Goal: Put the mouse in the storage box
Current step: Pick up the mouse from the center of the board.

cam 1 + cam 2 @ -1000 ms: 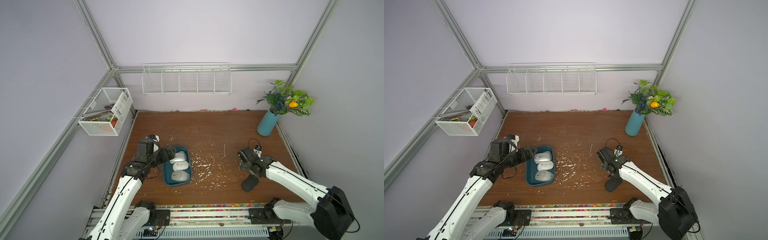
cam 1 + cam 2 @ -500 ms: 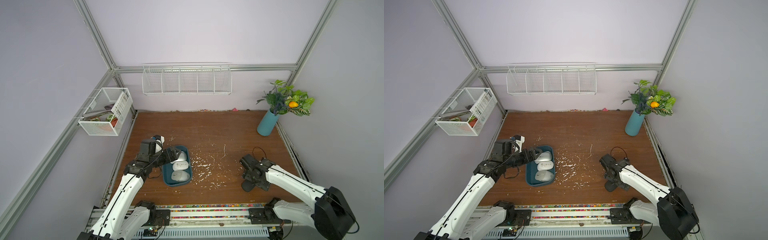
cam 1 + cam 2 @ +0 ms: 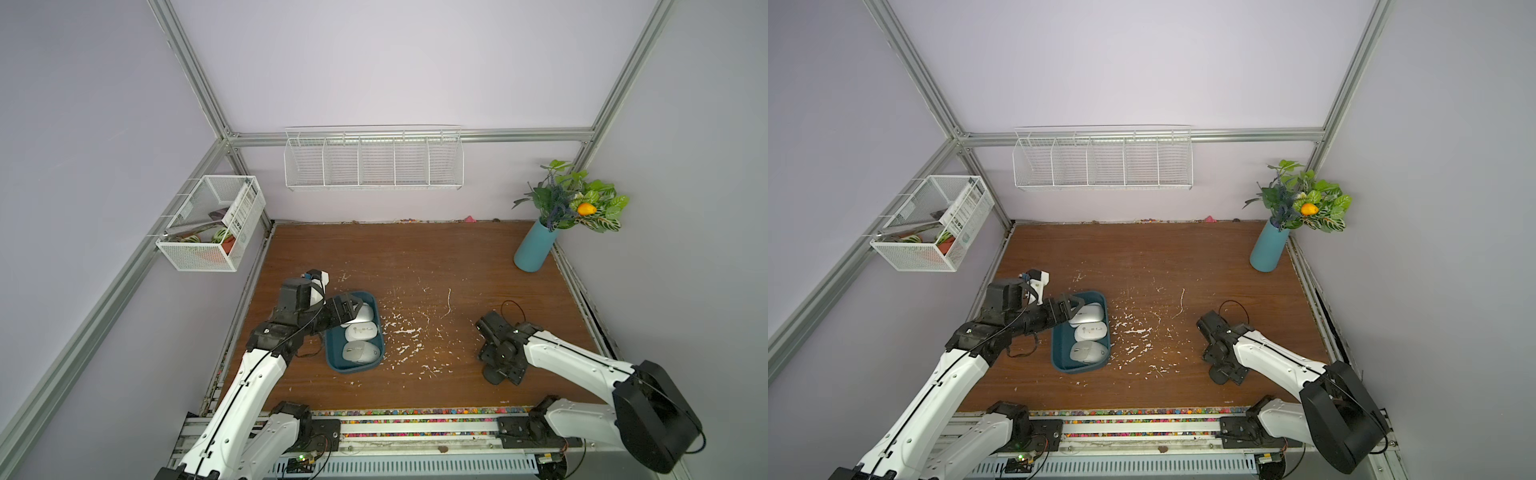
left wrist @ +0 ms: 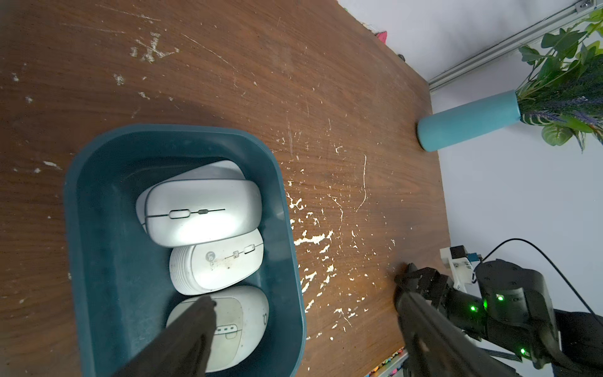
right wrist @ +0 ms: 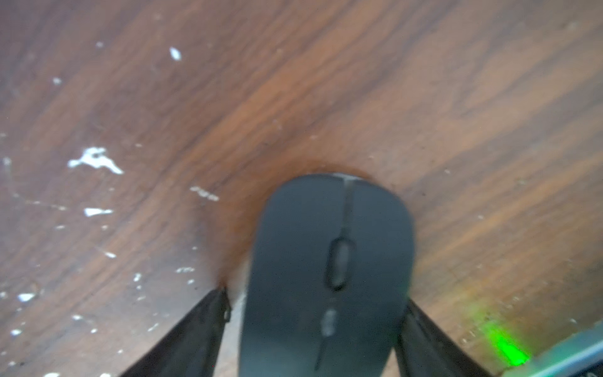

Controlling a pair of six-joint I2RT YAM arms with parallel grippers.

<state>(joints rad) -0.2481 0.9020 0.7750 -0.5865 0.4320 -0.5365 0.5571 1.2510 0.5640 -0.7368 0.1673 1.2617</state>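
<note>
A black mouse [image 5: 329, 261] lies on the wooden table at the near right, partly under my right gripper [image 3: 500, 365] in both top views. In the right wrist view, the right gripper [image 5: 316, 298] straddles its rear half. One finger touches its side; the other finger [image 5: 208, 320] stands a thin gap off. The dark teal storage box [image 3: 353, 371] sits at the near left, holding several white mice [image 4: 202, 212]. My left gripper [image 3: 353, 305] hovers open over the box's far end, holding nothing.
A teal vase [image 3: 534, 249] with plants stands at the far right corner. White wire baskets hang on the back wall [image 3: 374, 160] and on the left wall [image 3: 212, 224]. White flecks [image 3: 403, 328] litter the table between the box and the black mouse.
My right gripper came down over the black mouse and its jaws narrowed around it. My left gripper shifted right, over the box's far end.
</note>
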